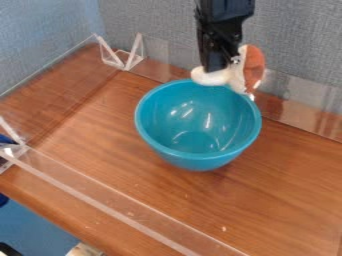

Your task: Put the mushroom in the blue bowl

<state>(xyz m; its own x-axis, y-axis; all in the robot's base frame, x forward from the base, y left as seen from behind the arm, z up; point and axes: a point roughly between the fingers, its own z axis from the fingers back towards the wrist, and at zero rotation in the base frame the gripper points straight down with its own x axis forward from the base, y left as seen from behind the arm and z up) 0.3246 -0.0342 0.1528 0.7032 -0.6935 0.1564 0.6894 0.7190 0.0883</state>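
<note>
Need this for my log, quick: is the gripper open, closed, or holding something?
Gripper: closed on the mushroom, held above the blue bowl at its far rim.

Sideways mushroom aloft above upright blue bowl

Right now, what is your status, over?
Gripper shut on small cream-stemmed, orange-capped toy mushroom. Held above far rim of glossy teal-blue bowl. Bowl empty, path clear.

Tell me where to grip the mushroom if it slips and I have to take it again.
Take the mushroom by its thick cream stem, coming straight down from above, much as the gripper holds it now above the far rim of the bowl. The stem is the straighter-sided part. The rounded orange cap sticks out sideways and would likely squirt out from between the fingers.
</note>
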